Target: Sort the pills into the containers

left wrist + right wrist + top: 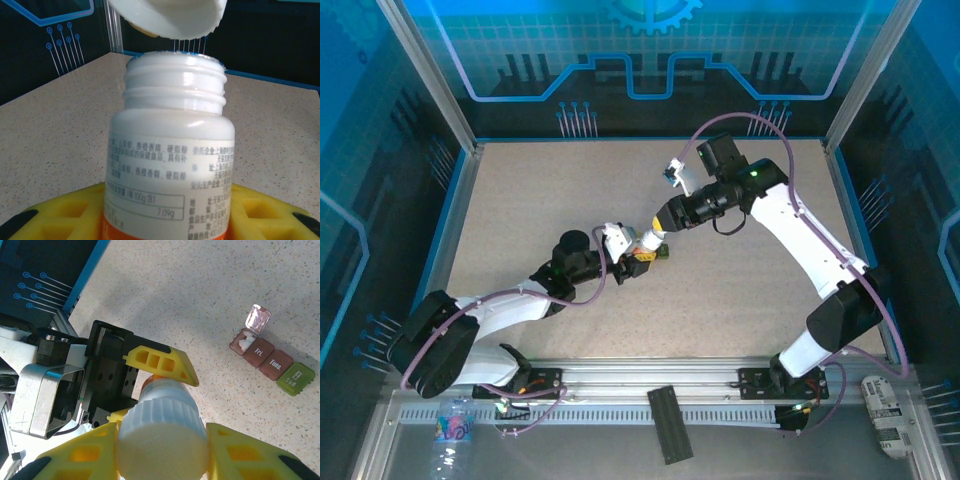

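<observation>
**Cap off, containers at two o'clock**

The left gripper (167, 220) is clamped round the white bottle (172, 150). The right gripper (162, 452) pinches the cap (162, 437) just above the neck. From the right wrist, the containers (272, 360) lie at two o'clock across bare table (210, 300). Their long axis runs ten to four, and the ten-o'clock compartment (244, 342) is open with white pills inside.

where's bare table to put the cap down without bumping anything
Bare table lies far left, between the back wall and the left gripper, and near, before the front rail. Crowded mid-table: bottle, cap, right gripper, containers.
</observation>
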You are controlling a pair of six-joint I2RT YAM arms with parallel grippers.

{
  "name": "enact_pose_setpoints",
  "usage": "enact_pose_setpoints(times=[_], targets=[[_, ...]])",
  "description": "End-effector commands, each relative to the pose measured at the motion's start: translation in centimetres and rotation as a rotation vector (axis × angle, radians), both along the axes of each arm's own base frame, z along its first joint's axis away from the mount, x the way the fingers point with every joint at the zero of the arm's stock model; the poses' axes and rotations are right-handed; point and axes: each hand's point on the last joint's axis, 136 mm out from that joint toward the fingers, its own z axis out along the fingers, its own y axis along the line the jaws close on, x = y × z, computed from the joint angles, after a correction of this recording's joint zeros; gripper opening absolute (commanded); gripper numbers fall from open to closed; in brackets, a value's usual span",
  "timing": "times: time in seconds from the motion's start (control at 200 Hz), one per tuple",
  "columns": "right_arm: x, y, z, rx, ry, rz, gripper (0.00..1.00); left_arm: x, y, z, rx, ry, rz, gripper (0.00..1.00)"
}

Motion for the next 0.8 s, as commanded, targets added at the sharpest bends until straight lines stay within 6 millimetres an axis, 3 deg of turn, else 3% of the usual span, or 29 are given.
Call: enact_pose_setpoints(times=[0.0, 0.38, 0.791], targets=[[-0.9, 0.1, -1.2, -0.020, 0.034, 0.031, 0.32, -0.2, -0.7, 1.8, -0.012, -0.059, -0.036, 0.00], [-0.8, -0.5, -2.9, -0.042, 0.063, 0.016, 0.31, -0.4, -0.6, 2.1, -0.014, -0.066, -0.037, 0.00], [-0.7, 0.8, -3.6, -0.029, 0.091, 0.040, 0.31, -0.5, -0.9, 2.4, -0.016, -0.064, -0.058, 0.00]])
